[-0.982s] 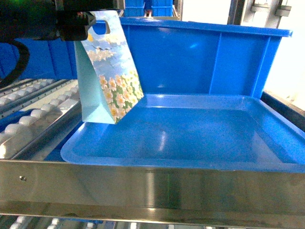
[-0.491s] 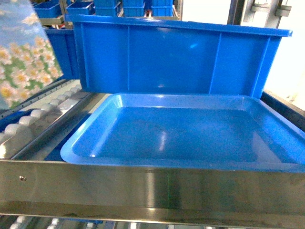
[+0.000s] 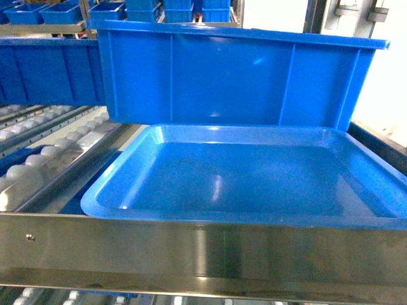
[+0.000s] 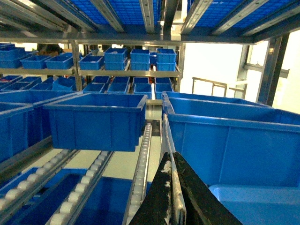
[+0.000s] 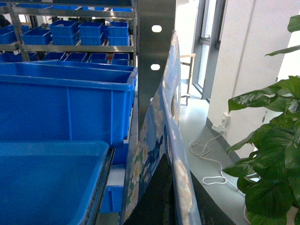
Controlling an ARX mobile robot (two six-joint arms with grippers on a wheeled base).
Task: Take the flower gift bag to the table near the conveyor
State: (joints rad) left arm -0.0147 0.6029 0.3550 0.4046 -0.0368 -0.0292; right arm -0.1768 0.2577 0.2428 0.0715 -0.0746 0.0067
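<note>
— Two claws pinching?
— Yes. Left gripper (image 4: 176, 197) pressed onto thin white paper edge (image 4: 168, 136), upright. Right gripper (image 5: 176, 201) clamping flower-printed glossy paper gift bag (image 5: 161, 126), long axis rising straight from the fingers.
— Room?
— Tight leftward: deep blue plastic bin (image 5: 65, 98), steel upright post (image 5: 154, 47) just beside. Open rightward. No table visible.

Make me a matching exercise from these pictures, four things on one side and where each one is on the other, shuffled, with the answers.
Things:
1. shallow blue tray
2. flowered gift bag
3. potted plant
4. white rollers

Places:
A. far right, by the window wall
B. left of the tray, in steel tracks
C. pinched in the right claw
D. behind the front steel rail

Pairs: 1-D, 2-C, 3-A, 4-B
</note>
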